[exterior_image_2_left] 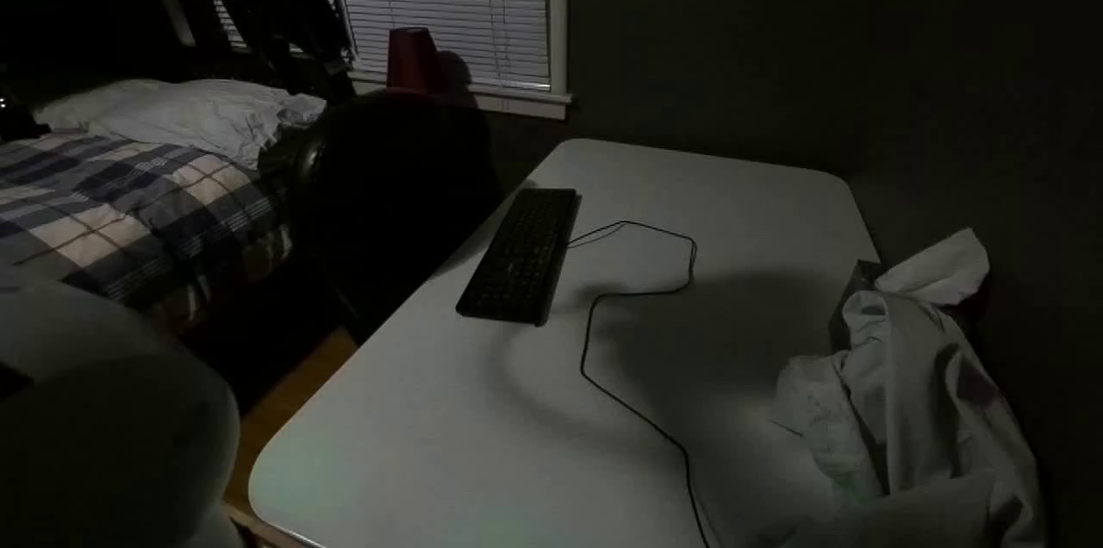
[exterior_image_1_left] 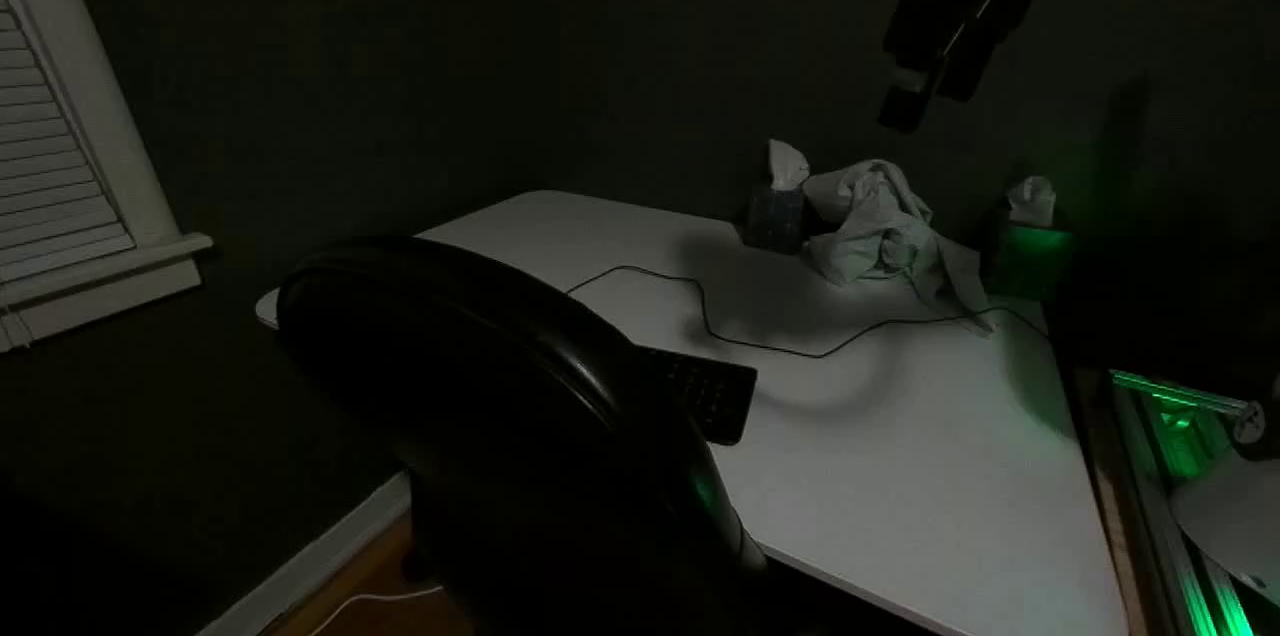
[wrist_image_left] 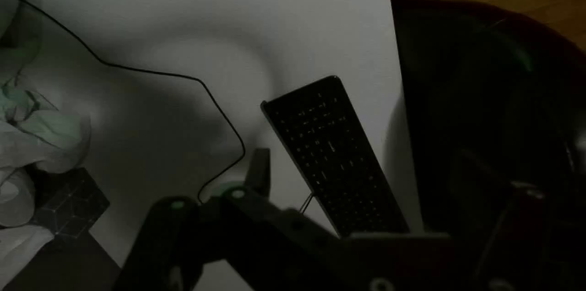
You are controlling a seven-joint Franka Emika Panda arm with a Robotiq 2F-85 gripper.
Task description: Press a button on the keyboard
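Observation:
A black keyboard (exterior_image_2_left: 521,255) lies flat on the white table (exterior_image_2_left: 414,427). In an exterior view the chair back covers most of the keyboard (exterior_image_1_left: 712,396). In the wrist view the keyboard (wrist_image_left: 329,144) runs slantwise, its lower end hidden behind the gripper body. My gripper (wrist_image_left: 364,158) is open and empty, with its fingers spread to either side of the keyboard in this view. The right finger is very dark against the chair. In an exterior view the gripper (exterior_image_1_left: 915,101) hangs high above the table, well apart from the keyboard.
A black chair (exterior_image_1_left: 480,366) stands against the table's edge by the keyboard. A thin cable (exterior_image_2_left: 595,333) winds across the table. A crumpled white cloth (exterior_image_1_left: 870,226) and tissue boxes (exterior_image_1_left: 775,216) (exterior_image_1_left: 1030,256) stand along the wall side. The room is very dark.

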